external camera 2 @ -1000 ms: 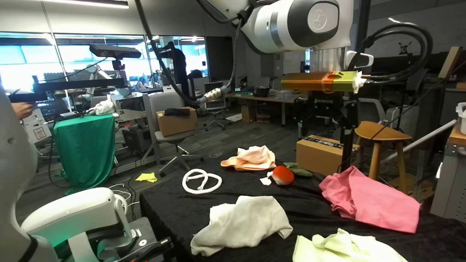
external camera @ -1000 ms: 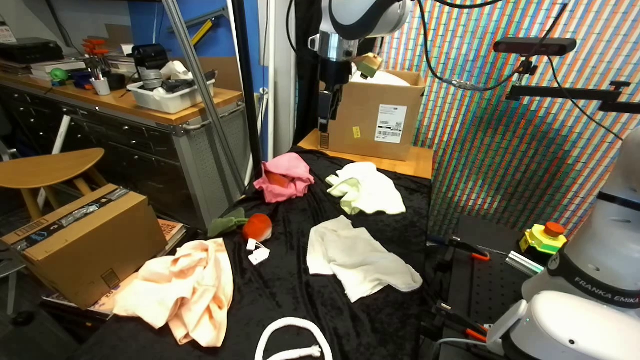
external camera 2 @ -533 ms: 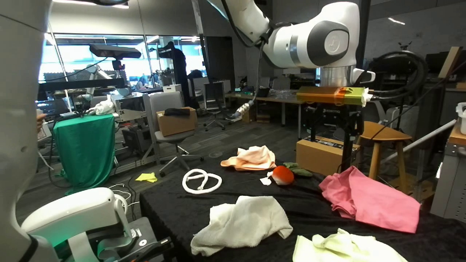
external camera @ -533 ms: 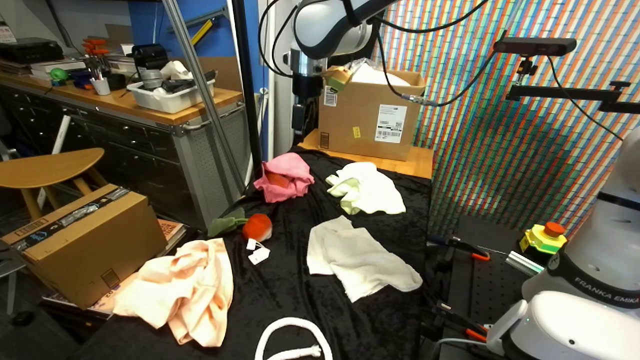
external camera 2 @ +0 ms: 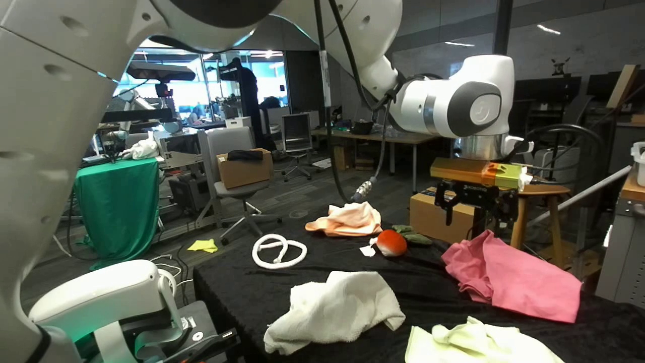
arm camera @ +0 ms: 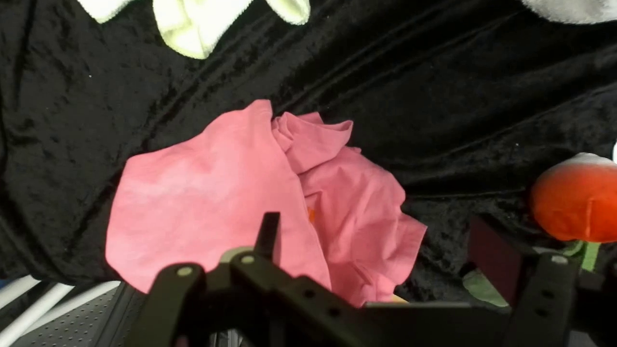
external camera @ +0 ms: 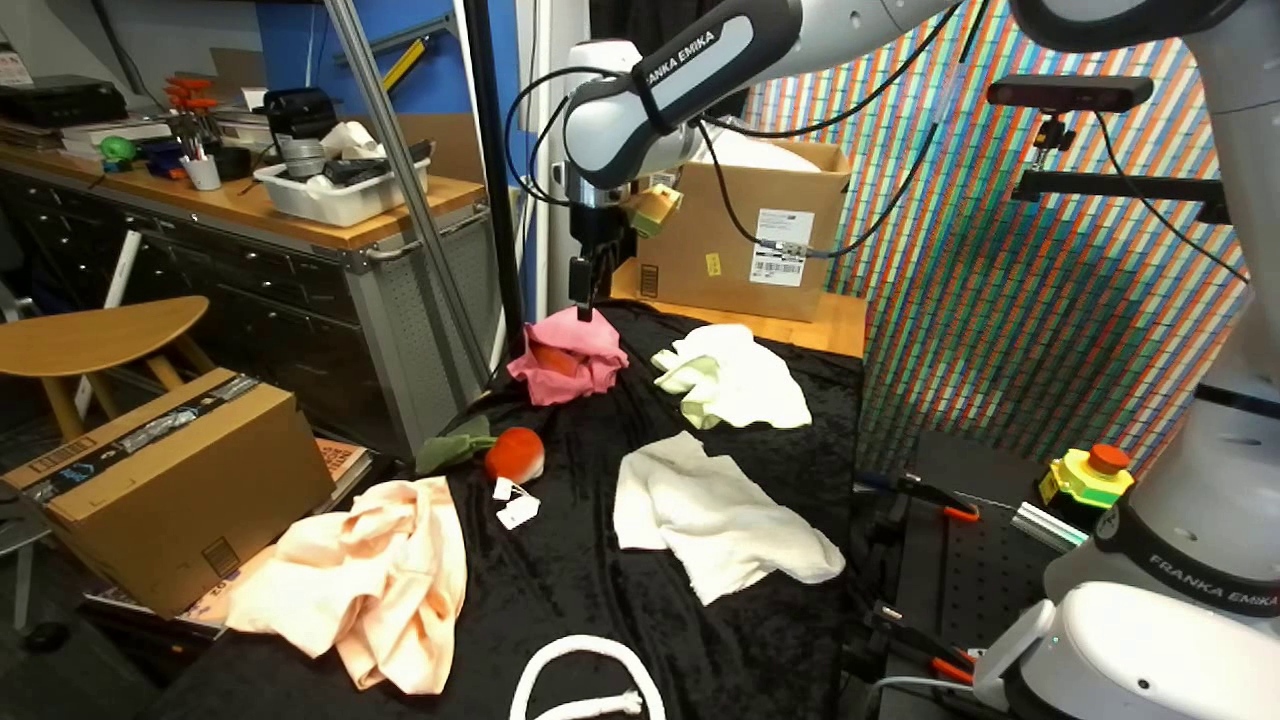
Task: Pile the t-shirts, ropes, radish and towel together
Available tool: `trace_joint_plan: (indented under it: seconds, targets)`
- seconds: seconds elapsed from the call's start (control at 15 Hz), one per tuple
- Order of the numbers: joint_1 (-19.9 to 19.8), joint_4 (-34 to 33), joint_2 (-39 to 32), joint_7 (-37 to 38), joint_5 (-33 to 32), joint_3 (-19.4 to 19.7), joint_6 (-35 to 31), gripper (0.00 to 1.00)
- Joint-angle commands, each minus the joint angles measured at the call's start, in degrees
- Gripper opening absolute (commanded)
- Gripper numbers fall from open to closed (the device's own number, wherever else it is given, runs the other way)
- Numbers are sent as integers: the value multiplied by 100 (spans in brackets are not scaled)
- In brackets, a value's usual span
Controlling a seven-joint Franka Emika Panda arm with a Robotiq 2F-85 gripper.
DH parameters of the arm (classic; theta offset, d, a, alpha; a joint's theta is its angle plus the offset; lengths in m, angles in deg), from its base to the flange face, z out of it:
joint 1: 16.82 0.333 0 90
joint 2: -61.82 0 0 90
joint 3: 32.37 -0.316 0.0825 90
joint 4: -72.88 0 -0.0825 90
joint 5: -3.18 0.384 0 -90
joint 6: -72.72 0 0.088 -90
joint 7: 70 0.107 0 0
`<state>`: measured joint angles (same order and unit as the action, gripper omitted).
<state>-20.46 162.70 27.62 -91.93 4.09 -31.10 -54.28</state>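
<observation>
A crumpled pink cloth (external camera: 590, 345) lies at the table's far edge, with something orange showing in its folds. It also shows in the wrist view (arm camera: 207, 193) and in an exterior view (external camera 2: 524, 287). My gripper (external camera 2: 476, 222) is open and empty above the pink cloth, apart from it; its fingers (arm camera: 381, 243) are spread wide in the wrist view. The red radish (external camera: 515, 455) with green leaves and a white tag lies beside it. A peach cloth (external camera: 370, 580), a white towel (external camera: 715, 520), a pale yellow-green cloth (external camera: 745, 380) and a looped white rope (external camera 2: 282, 265) lie apart on the table.
Black velvet cloth (external camera: 570, 540) covers the table. A large cardboard box (external camera: 690, 230) stands behind its far end. A dark upright pole (external camera: 497, 200) rises near the pink cloth. Another cardboard box (external camera: 190, 490) stands beside the table near the peach cloth.
The arm has reached farther out and my gripper has come down, from high over the table's far end to just above the pink cloth. The objects on the table have not moved.
</observation>
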Motion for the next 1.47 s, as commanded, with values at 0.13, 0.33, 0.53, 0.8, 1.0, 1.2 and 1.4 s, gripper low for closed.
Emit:
trace_joint_plan:
  seconds: [0.13,0.33,0.53,0.8,1.0,1.2,1.4]
  targets:
    - [-149,-546,-736,-83,-220,-129,-467,100]
    - [-141,-636,-1023,-47,-243,-152,-811,100]
    - [-155,-807,-1302,-69,-261,-191,-913,100]
    - [-109,-1115,-1646,14,-483,-82,-1091,100]
    - [-102,-1343,-1864,62,-715,18,-1321,100]
    - [-127,-1556,-2059,140,-863,87,-1554,100]
    - [-161,-1785,-2276,256,-898,137,-1787,100]
